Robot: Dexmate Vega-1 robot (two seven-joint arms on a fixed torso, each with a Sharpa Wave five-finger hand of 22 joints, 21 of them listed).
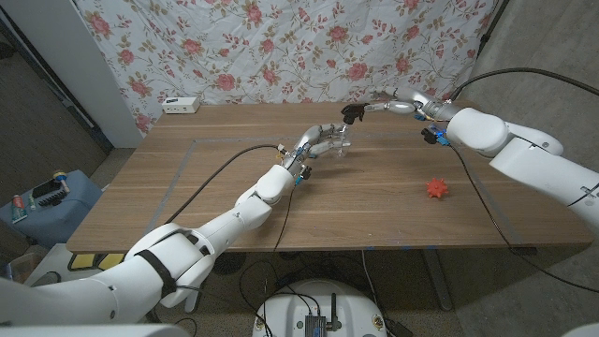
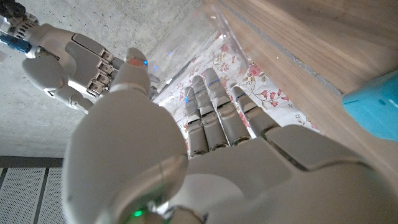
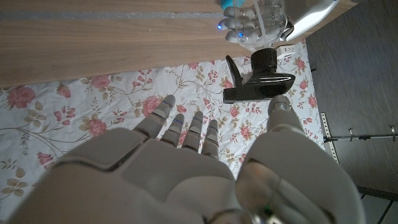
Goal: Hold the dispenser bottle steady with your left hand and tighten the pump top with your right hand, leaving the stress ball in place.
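Head view: the bottle (image 1: 339, 145) is held up above mid-table, toward the far edge, the left hand (image 1: 323, 142) wrapped around its clear body. The right hand (image 1: 367, 110) hovers just above the black pump (image 1: 353, 113); whether it touches, I can't tell. The ball (image 1: 436, 189) sits well apart, toward the table's right edge.

Left wrist view: fingers (image 2: 214, 112) curl round clear plastic, which looks light, slick and thin-walled, so I'd grip low and firm without crushing it.

Right wrist view: the right hand's fingers (image 3: 186, 127) are spread, holding nothing, near the pump (image 3: 261, 78). Its ribbed collar looks the place to twist.
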